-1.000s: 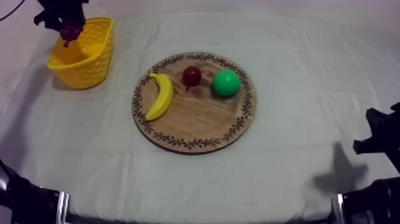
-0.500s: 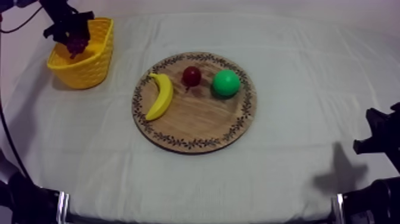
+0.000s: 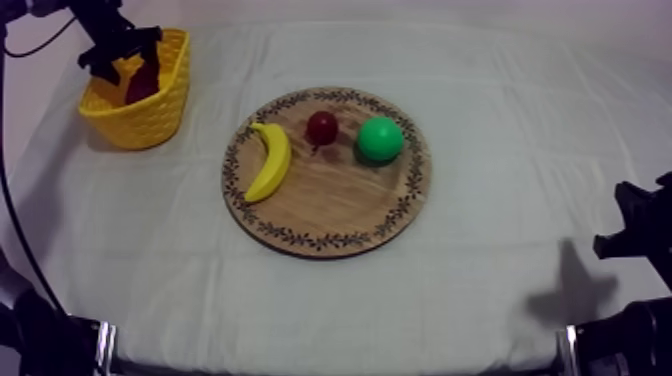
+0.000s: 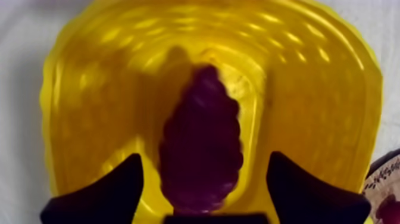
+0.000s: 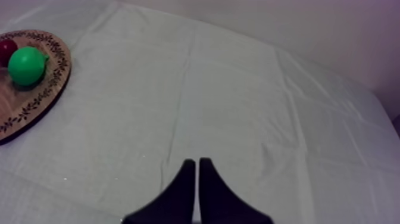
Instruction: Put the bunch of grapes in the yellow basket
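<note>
Grey-white cloth covers the counter (image 3: 500, 280), and at its far left stands the yellow basket (image 3: 150, 120), with my left claw (image 4: 203, 158) hanging directly over its opening. Its black fingers (image 4: 119, 190) are spread wide apart. The bunch of grapes (image 4: 202, 137) sits down inside the basket between them, with a clear gap to each finger, so nothing is clamped. I judge the drop done: the grapes rest on the basket's floor, below and between the fingertips, and that arm only needs to lift away. At the middle of the counter lies the round wooden board (image 3: 330, 215). On it are the banana (image 3: 268, 160) at its left, the small red fruit (image 3: 321, 127) beside that, and a green round fruit (image 3: 380, 140) further right, none of them part of this job. At the right edge my right claw (image 5: 197, 161) waits over bare cloth, its fingers pressed together on nothing, well apart from the board.
</note>
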Available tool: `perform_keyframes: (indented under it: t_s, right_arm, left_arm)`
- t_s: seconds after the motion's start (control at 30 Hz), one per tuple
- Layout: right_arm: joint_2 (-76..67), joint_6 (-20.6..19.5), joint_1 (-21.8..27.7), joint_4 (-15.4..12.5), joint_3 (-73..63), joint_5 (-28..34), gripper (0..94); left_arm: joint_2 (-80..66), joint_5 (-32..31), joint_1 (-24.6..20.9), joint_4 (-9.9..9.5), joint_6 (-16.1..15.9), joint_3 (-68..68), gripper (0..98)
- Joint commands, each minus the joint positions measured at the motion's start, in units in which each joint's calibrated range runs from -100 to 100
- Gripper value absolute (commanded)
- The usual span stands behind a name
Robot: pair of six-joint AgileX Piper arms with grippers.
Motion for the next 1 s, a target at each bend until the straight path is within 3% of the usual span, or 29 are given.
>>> perform_keyframes:
  t_s: [0.0,0.23,0.4,0.97]
  right_arm:
    - [0.00,0.00,-0.02,0.03,-0.04,0.02,0.3]
    - [0.00,0.00,-0.02,0.03,-0.04,0.02,0.3]
    - [0.00,0.00,-0.02,0.03,-0.04,0.02,0.3]
    - [0.00,0.00,-0.02,0.03,-0.04,0.02,0.3]
  left_arm:
    - [-0.84,-0.08,0.06,0.14,-0.01,0.44,85.6]
    - [-5.55,-0.73,0.62,0.75,-0.28,3.81,90.3]
    - [-11.67,-1.98,1.38,0.98,-0.74,8.42,87.9]
    - [-43.75,-10.76,1.63,1.12,-2.57,37.15,45.0]
